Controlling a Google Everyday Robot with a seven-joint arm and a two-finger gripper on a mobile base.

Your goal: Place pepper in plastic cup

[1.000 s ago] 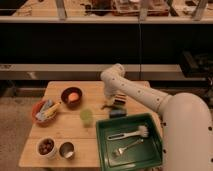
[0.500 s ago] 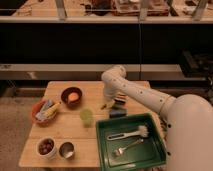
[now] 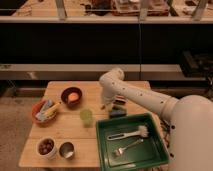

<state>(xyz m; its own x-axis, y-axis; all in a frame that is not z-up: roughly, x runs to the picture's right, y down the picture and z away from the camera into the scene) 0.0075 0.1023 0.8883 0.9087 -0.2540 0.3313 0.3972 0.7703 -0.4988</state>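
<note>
The plastic cup is small, round and light yellow-green, and stands near the middle of the wooden table. My gripper hangs at the end of the white arm, just right of the cup and slightly behind it, low over the table. I cannot make out the pepper; it is hidden at or under the gripper or out of view. A dark blue-green block lies right beside the gripper.
A green tray at the front right holds a brush and a fork. A dark bowl with an orange item, a red basket, a white cup with brown contents and a metal cup stand on the left.
My gripper has moved slightly left, closer to the plastic cup. Nothing else on the table has moved.
</note>
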